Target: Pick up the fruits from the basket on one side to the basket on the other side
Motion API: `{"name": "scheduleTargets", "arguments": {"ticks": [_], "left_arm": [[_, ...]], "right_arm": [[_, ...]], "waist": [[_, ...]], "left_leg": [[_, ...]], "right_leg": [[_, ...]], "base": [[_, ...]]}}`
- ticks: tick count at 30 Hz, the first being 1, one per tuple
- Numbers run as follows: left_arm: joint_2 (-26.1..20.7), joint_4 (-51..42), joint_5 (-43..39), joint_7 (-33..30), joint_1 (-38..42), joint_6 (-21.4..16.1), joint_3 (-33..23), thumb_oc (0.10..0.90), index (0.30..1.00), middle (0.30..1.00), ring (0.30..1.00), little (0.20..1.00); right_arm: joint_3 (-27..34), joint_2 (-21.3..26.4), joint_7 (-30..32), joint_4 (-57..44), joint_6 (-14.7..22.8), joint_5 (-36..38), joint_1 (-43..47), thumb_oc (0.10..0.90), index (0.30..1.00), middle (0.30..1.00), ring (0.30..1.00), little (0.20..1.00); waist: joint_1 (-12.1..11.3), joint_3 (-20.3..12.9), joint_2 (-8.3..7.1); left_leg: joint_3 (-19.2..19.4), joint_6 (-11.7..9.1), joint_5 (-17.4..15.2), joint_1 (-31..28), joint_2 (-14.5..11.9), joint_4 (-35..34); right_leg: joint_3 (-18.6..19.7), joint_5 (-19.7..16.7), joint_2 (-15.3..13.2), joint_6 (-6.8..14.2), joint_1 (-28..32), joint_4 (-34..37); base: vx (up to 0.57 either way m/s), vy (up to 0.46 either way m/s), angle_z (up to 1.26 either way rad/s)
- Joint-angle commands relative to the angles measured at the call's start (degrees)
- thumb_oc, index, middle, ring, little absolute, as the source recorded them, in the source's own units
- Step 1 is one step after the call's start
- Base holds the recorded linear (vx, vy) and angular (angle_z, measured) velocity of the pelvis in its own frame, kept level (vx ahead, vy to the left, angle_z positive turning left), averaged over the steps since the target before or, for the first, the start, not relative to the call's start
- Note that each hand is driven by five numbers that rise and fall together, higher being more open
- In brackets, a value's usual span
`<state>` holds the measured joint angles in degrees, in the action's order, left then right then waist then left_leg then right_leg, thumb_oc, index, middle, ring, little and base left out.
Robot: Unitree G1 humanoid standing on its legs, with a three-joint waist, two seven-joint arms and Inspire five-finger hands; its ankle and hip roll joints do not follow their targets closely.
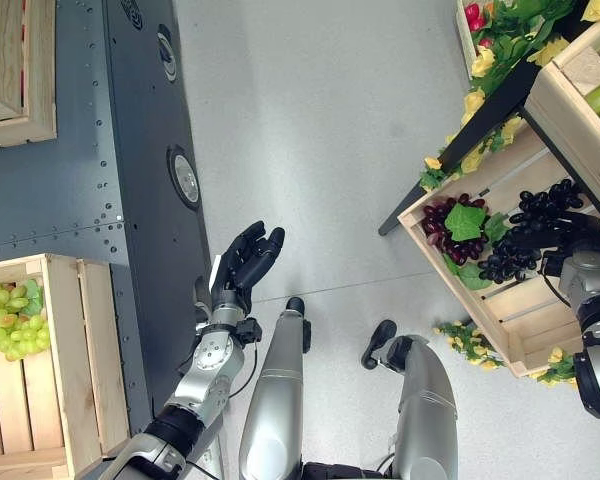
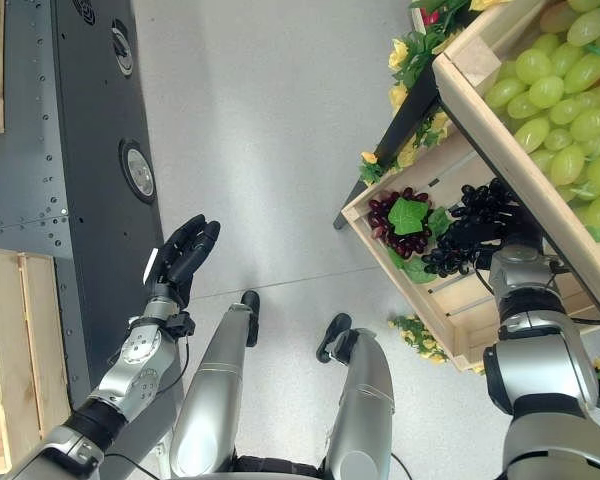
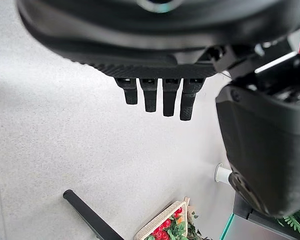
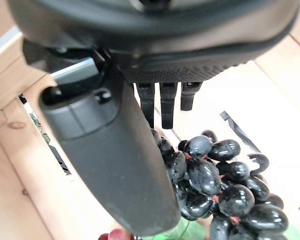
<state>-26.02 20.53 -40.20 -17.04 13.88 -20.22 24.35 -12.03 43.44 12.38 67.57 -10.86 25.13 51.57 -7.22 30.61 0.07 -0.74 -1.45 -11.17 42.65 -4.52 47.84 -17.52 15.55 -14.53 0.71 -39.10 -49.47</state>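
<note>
The black grapes (image 1: 525, 235) lie in the lower wooden crate (image 1: 500, 305) on the robot's right, beside a bunch of dark red grapes (image 1: 450, 228) with a green leaf. The right hand (image 1: 570, 235) rests on the black bunch, fingers reaching over it; they do not grip it. The left hand (image 1: 242, 262) hangs over the floor, fingers straight, holding nothing. Green grapes (image 1: 10, 318) sit in the left crate (image 1: 75, 360).

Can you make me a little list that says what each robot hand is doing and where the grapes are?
left hand: open, raised over the floor, holding nothing
right hand: open, reaching into the right crate, at the black grapes
red grapes: in the same crate, under a green leaf
green grapes: in the left crate
</note>
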Motion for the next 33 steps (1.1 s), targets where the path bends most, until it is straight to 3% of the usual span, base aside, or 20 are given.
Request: {"name": "scheduleTargets", "arguments": {"ticks": [1,7,11,14,17,26,33], "left_arm": [[-0.1,-7.5,0.7,0.4,-0.1,-6.0,-0.3,0.8,0.9,0.9,0.9,0.9],[0.4,-8.0,0.7,0.3,0.2,-5.0,-0.8,0.8,0.9,0.9,0.9,0.9],[0.9,-7.2,0.6,0.4,0.9,-4.6,-1.1,0.8,0.9,0.9,0.9,0.9],[1.6,-6.7,0.7,-0.2,1.7,-3.5,-0.8,0.8,0.9,0.9,0.9,0.9],[2.2,-5.2,0.8,0.6,1.9,-3.1,-1.0,0.8,0.9,0.9,0.9,0.9],[2.9,-3.7,0.5,1.7,0.6,-1.1,-2.7,0.8,0.9,0.9,0.9,0.9],[3.7,-2.6,1.3,1.6,-0.5,0.5,-3.6,0.8,0.9,0.9,0.9,0.9]], "right_arm": [[-1.7,7.1,-0.3,2.2,1.7,-0.3,2.4,0.8,0.9,0.9,0.9,0.9],[-0.6,4.7,-2.5,1.1,2.3,-0.3,-0.4,0.8,0.9,0.9,0.9,0.9],[-1.8,3.0,-7.2,1.1,-2.6,-8.1,-2.2,0.8,0.9,0.9,0.9,0.9],[-4.2,1.2,-7.1,3.0,-4.3,-14.3,-3.9,0.8,0.9,0.9,0.9,0.9],[-4.9,-0.4,-8.0,4.3,-5.8,-14.9,-5.2,0.8,0.9,0.9,0.9,0.9],[-1.4,-6.1,-7.1,2.4,-2.8,-6.8,-11.5,0.8,0.9,0.9,0.9,0.9],[-0.6,-13.4,-4.8,-1.6,1.1,-1.8,-18.6,0.8,0.9,0.9,0.9,0.9]], "waist": [[0.0,-0.8,1.25],[0.0,-0.8,1.04],[0.1,-0.8,0.81],[-0.1,-0.8,0.64],[-0.3,-0.8,0.47],[-0.1,-2.7,-0.03],[0.7,-6.9,-0.77]], "left_leg": [[7.5,5.5,-6.9,-5.9,1.2,0.0],[7.9,5.4,-6.9,-9.6,1.0,-1.4],[8.0,5.3,-6.7,-13.2,0.9,-3.0],[8.0,5.3,-6.3,-17.4,0.7,-5.0],[7.8,5.0,-5.8,-20.7,0.5,-6.7],[8.1,3.8,-3.9,-27.9,0.3,-13.2],[8.9,2.6,0.0,-35.1,0.5,-24.2]], "right_leg": [[0.4,-0.1,1.6,-2.2,4.3,-0.5],[0.4,0.2,1.1,-2.1,7.8,0.4],[0.4,0.3,0.7,-2.0,11.2,1.6],[0.1,0.4,0.1,-1.7,15.3,3.0],[-0.1,0.1,0.0,-1.5,18.8,4.7],[0.1,-1.3,1.3,-0.8,26.5,12.0],[0.7,-4.4,3.6,0.5,33.7,24.1]], "base": [[0.0,0.0,0.0],[0.0,-0.003,-0.01],[0.01,0.003,0.0],[0.06,0.013,0.0],[0.08,-0.008,0.0],[0.08,-0.009,-0.01],[0.09,-0.025,-0.04]]}}
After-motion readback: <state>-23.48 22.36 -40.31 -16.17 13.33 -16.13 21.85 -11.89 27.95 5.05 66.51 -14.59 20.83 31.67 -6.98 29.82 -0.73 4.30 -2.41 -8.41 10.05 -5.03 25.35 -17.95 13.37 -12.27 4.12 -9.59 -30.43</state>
